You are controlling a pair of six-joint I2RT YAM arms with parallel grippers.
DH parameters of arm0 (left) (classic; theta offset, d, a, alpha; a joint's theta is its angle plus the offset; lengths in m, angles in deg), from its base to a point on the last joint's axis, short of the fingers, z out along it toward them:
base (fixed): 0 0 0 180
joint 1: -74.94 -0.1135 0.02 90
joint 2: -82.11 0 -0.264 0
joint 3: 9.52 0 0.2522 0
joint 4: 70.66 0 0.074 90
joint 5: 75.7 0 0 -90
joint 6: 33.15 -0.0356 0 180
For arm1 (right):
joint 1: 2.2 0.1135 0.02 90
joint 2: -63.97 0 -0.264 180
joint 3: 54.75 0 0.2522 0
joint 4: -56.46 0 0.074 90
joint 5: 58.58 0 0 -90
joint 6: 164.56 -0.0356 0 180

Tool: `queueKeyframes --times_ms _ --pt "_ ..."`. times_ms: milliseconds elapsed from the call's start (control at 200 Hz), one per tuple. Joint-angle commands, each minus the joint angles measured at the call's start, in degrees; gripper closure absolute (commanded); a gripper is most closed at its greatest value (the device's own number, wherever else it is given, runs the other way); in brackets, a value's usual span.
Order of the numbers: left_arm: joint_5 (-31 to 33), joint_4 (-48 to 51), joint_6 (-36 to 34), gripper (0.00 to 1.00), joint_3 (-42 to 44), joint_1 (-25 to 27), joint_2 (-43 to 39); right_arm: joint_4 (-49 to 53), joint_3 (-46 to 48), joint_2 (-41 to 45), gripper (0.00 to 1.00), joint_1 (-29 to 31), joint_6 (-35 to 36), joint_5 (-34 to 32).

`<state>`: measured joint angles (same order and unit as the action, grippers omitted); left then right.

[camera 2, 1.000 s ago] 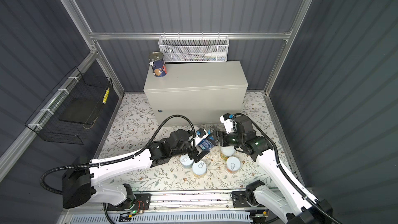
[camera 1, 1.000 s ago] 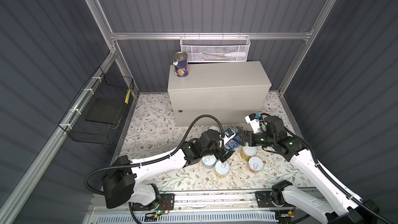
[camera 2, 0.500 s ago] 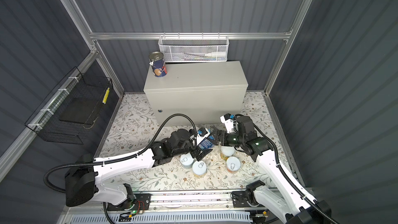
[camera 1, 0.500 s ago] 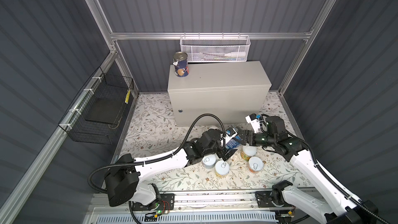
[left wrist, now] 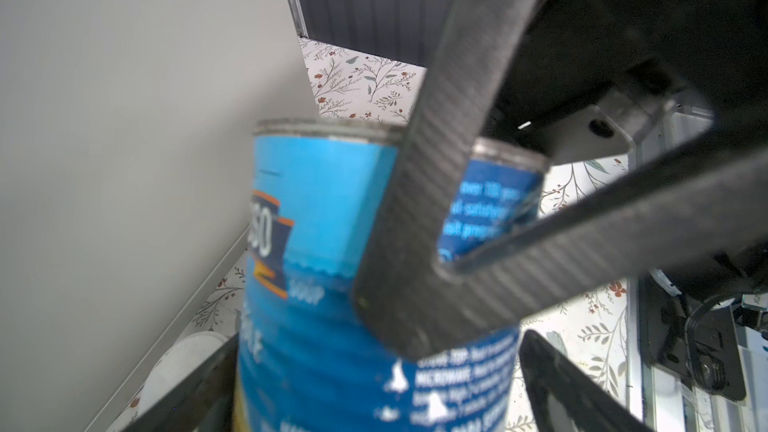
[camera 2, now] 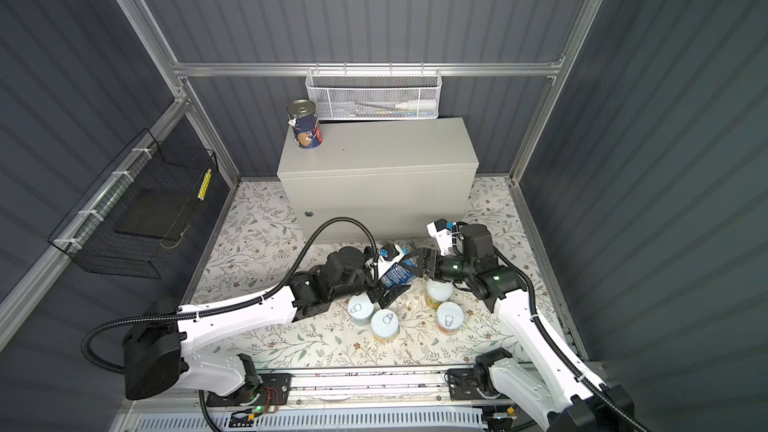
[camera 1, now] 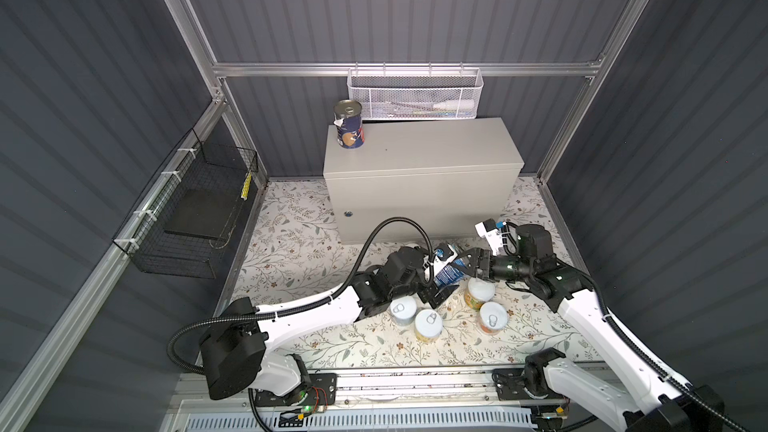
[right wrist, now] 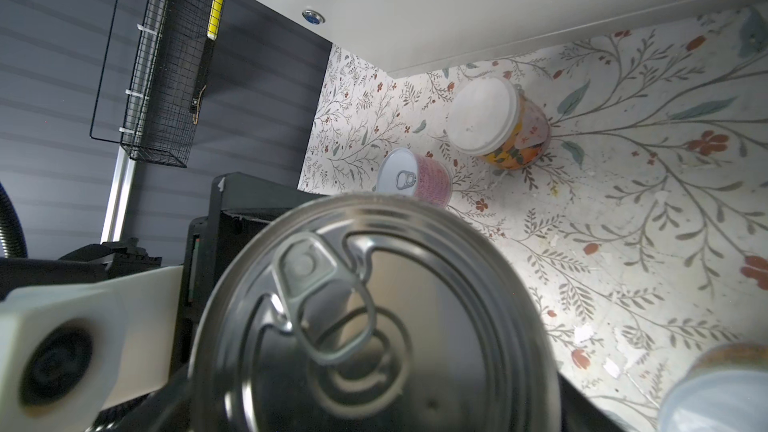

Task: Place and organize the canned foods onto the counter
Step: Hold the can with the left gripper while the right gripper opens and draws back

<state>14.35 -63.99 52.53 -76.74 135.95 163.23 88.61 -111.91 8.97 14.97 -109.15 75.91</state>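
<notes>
left wrist view: blue can [left wrist: 324, 243], label reading "soup" and "microwave".

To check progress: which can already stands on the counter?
The silver-lidded dark-blue can at the counter's far left corner; the rest are lower down.

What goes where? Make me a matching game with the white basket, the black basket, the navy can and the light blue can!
Things:
1. white mesh basket
2. black wire basket
3. navy can
4. light blue can

Places:
A. between the left pincer and the right pincer
B. standing on top of the counter
C. hanging on the rail behind the counter
D. hanging on the side wall

Pairs: 1-C, 2-D, 3-B, 4-A
</notes>
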Motion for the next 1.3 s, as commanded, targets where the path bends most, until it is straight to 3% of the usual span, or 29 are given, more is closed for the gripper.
queueKeyframes --times_ms 0,435,695,1086,1296 --pt "-1.7 -1.5 0.5 0.0 -2.4 -0.7 0.7 -9.3 -1.4 1.4 0.3 -0.3 -1.4 6.1" --pt "-3.4 -1.8 1.0 0.01 -3.9 -2.1 4.7 -7.8 -1.9 1.7 0.3 -0.4 -1.2 4.6" --pt "-4.6 -3.5 1.4 0.25 -4.5 -2.7 4.9 -6.8 -2.5 0.6 0.3 -0.4 -0.5 3.4" --pt "-3.5 -4.4 3.9 0.33 -4.9 -3.6 3.2 -3.1 -1.9 1.1 0.05 -0.6 1.5 -2.3" --pt "-4.1 -5.4 4.7 0.38 -4.0 -3.6 1.1 -1.2 -1.7 0.4 0.01 -0.8 2.7 -5.7"
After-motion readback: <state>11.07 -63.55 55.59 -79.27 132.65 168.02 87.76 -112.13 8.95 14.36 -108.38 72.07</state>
